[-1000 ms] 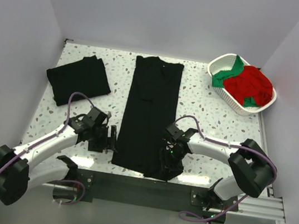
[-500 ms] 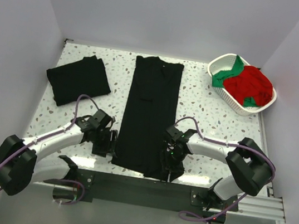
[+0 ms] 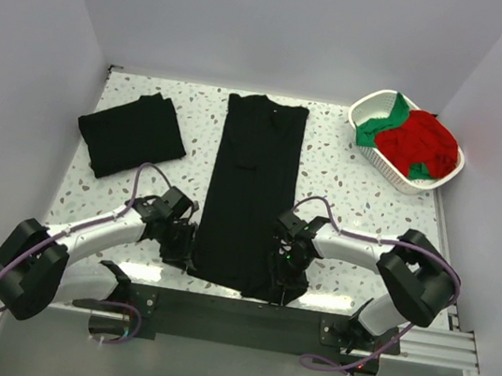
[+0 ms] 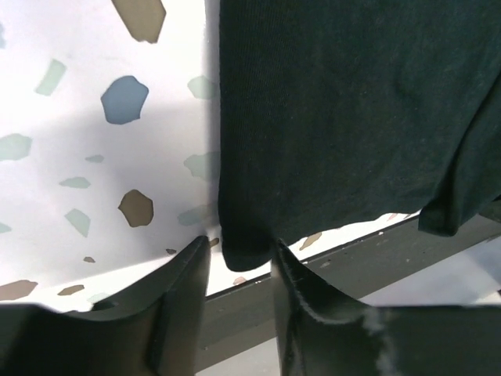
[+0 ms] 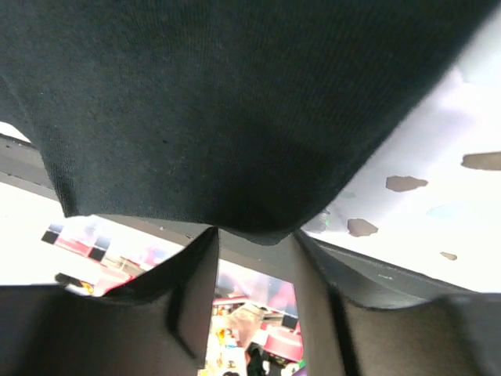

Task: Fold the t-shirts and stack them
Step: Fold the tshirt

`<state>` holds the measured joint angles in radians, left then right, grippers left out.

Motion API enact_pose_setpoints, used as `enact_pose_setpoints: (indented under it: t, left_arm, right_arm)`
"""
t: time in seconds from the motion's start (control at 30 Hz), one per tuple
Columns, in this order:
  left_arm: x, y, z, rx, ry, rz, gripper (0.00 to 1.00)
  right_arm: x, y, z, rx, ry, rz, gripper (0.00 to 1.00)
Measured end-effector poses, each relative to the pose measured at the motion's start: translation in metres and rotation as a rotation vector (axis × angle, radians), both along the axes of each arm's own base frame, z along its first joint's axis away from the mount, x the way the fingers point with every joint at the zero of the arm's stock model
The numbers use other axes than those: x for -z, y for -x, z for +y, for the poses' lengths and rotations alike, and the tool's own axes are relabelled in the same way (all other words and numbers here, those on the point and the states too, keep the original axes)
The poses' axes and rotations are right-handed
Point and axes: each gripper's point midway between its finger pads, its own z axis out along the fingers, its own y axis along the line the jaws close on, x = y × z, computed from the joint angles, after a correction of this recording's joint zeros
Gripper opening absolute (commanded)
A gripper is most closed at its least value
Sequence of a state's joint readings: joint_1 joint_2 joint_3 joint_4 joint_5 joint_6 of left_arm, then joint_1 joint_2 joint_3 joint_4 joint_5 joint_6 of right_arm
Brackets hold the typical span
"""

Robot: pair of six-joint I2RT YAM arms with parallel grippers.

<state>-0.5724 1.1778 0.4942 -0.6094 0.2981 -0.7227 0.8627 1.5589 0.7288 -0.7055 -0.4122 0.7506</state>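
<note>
A long black t-shirt (image 3: 253, 188), folded lengthwise, lies down the middle of the table. My left gripper (image 3: 187, 244) is at its near left corner. In the left wrist view the gripper (image 4: 239, 249) is open, with the shirt's corner (image 4: 244, 252) between the fingers. My right gripper (image 3: 284, 271) is at the near right corner. In the right wrist view it (image 5: 255, 235) is open, and the black hem (image 5: 258, 211) lies just at the fingertips. A folded black t-shirt (image 3: 132, 132) lies at the far left.
A white lattice basket (image 3: 369, 105) at the far right holds red (image 3: 418, 142) and green (image 3: 380, 125) t-shirts. The table's near edge and a dark rail (image 3: 213, 313) run right below both grippers. Walls close in the left, right and back.
My left gripper has moved right, up to the long shirt's near left corner. My right gripper has shifted only slightly at the near right corner.
</note>
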Motion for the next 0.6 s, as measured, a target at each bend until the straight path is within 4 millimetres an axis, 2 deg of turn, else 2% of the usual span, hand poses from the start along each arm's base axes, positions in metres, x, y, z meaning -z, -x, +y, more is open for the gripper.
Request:
enact_pose_setpoints:
  t: [0.17, 0.43, 0.6]
  left_arm:
    - [0.0027, 0.0025, -0.001, 0.007, -0.001, 0.018, 0.25]
    - [0.004, 0.003, -0.0007, 0.009, -0.006, 0.021, 0.02]
    - [0.0036, 0.0029, -0.0008, 0.009, -0.004, 0.019, 0.0]
  right_arm:
    - [0.0014, -0.0004, 0.0003, -0.004, 0.0, -0.002, 0.32]
    - [0.003, -0.0009, -0.0007, -0.011, 0.004, -0.006, 0.02]
    - [0.0026, -0.0007, -0.0019, -0.01, 0.011, -0.005, 0.0]
